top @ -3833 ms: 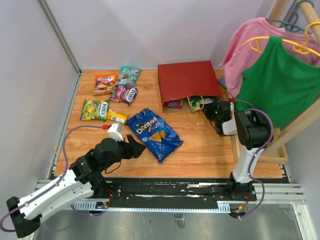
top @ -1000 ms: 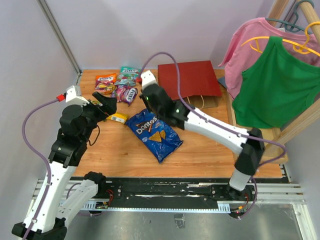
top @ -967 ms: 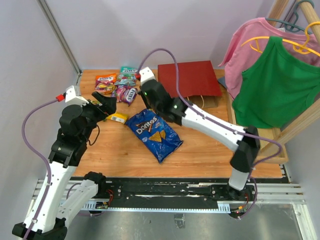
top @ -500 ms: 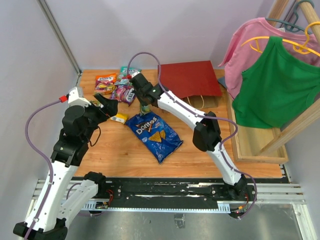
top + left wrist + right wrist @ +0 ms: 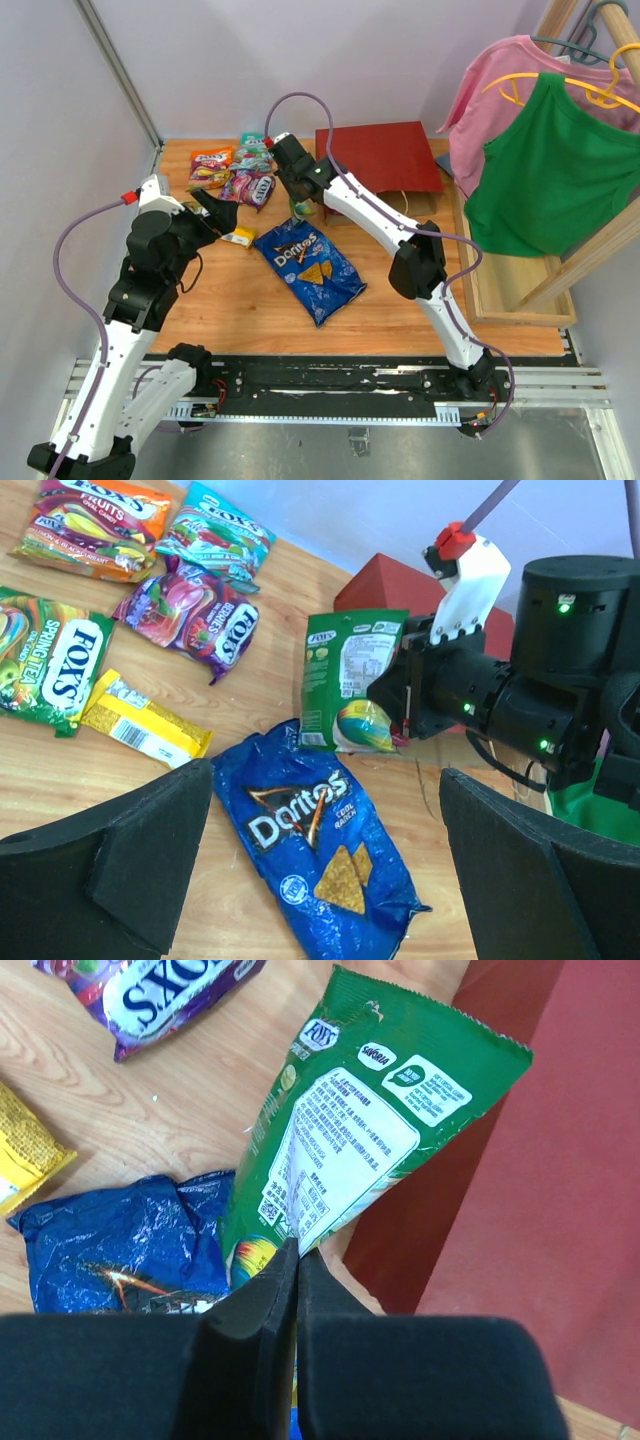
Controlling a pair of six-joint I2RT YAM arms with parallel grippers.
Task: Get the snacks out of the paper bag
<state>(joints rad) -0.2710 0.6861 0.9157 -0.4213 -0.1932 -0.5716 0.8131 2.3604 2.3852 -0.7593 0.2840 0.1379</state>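
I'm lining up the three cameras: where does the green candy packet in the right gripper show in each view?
Top external: green candy packet upper centre, just beyond the Doritos bag.
Left wrist: the packet mid-frame, above the Doritos bag.
Right wrist: the packet fills the centre; Doritos bag lower left.
Shared landmark: the Doritos bag.

The bag (image 5: 380,158) lies flat at the far edge of the worktop (image 5: 400,300), dark red side up, with its mouth and handles facing near. A green packet (image 5: 350,675), back label showing, is pinched at its lower edge in the right claw (image 5: 298,1250), just left of the bag. The blue Doritos (image 5: 315,845) lie face up, near centre. At far left lie the orange (image 5: 95,525), teal (image 5: 215,535), purple (image 5: 190,610) and Spring Tea (image 5: 45,670) packets and the yellow bar (image 5: 140,730).
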